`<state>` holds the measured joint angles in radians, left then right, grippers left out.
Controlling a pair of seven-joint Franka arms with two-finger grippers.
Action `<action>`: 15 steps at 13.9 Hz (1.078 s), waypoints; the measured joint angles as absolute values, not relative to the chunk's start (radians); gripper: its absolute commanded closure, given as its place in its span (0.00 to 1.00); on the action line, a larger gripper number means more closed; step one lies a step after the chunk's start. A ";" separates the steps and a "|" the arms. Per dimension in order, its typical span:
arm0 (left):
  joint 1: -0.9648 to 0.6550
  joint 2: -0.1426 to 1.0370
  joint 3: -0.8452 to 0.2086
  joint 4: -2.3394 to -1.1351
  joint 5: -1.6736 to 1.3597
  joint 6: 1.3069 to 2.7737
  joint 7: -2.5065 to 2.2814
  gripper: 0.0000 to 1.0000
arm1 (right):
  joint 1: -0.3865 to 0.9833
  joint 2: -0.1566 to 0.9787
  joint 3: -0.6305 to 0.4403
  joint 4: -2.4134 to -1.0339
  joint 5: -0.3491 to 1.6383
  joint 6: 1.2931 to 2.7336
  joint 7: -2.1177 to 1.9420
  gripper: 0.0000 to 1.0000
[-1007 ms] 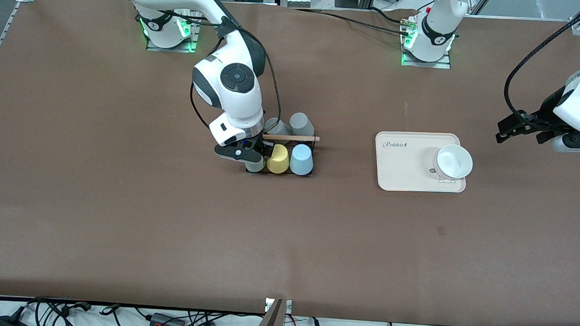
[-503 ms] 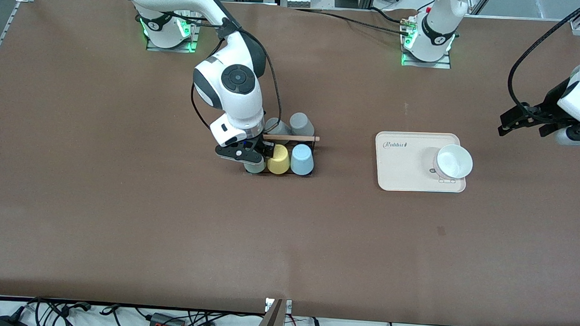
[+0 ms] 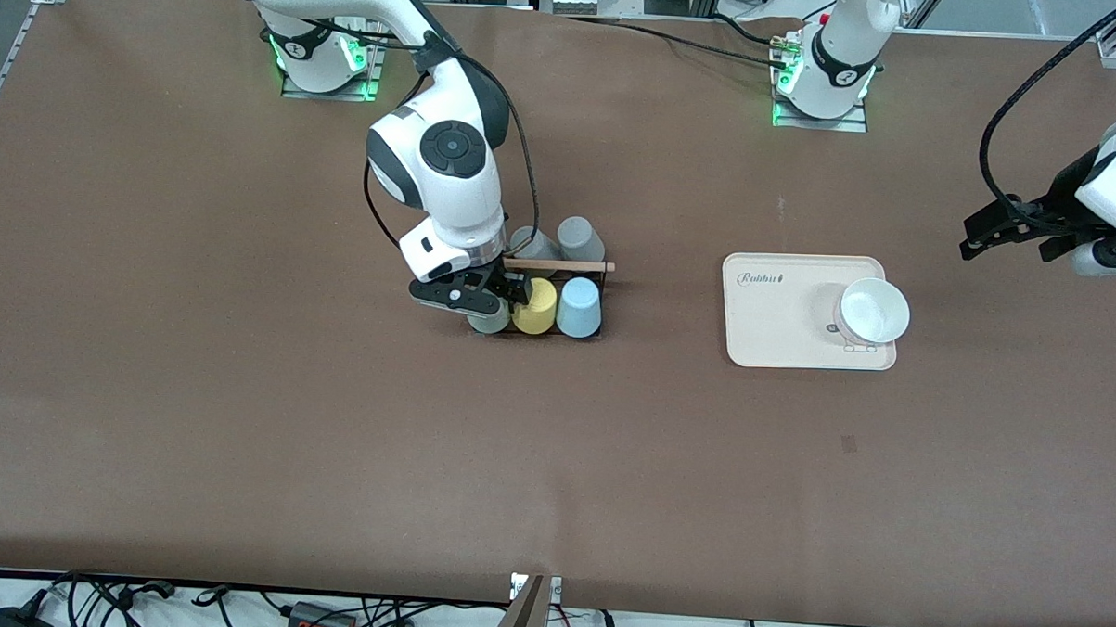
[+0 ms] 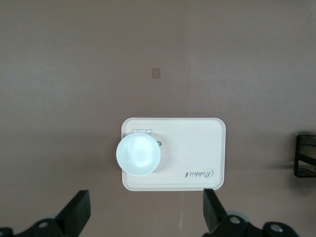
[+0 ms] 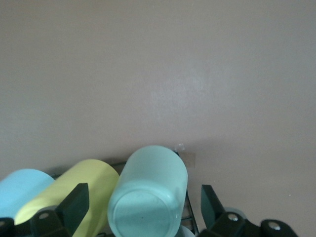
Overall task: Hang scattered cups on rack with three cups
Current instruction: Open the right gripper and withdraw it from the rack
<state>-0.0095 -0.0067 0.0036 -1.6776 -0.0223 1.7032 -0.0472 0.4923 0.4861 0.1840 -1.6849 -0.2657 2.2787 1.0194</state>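
In the front view the right hand [image 3: 486,297] hangs right over the rack [image 3: 578,266], at the end toward the right arm's side of the counter [image 3: 239,414], above the mint cup [image 3: 489,320], which sits upside down on a peg in the row nearer the camera, beside the yellow cup [image 3: 534,306] and the blue cup [image 3: 580,307]. Three grey cups [image 3: 575,236] sit in the row farther from the camera. The left hand [image 3: 1011,232] waits, fingers apart and holding nothing, over bare counter near the tray [image 3: 771,330] with its white bowl [image 3: 874,311]. The left wrist view shows that tray [image 4: 197,143] and bowl [image 4: 138,154] below its spread fingers [image 4: 76,212], with only an edge of the rack. The right wrist view gives what the front view hides: the mint cup [image 5: 148,195] stands between the wide-open fingers [image 5: 69,205], its long axis running straight away from the hand, apparently let go. Judging by this, all the cups are hung, and the hand need only lift straight off.
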 measured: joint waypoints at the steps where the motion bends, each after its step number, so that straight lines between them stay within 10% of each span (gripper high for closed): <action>1: -0.010 -0.007 0.003 -1.678 -0.022 1.703 -0.047 0.00 | 0.485 0.468 0.183 -1.684 -0.266 2.267 1.018 0.00; 15: -0.011 -0.006 -0.004 -1.655 -0.022 1.693 -0.047 0.00 | 0.105 0.133 0.109 -1.671 -0.001 1.844 0.327 0.00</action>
<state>-0.0112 -0.0061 -0.0037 -1.6552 -0.0223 1.6929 -0.0466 0.1054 0.1331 0.1095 -1.6705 -0.0009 1.8444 0.3274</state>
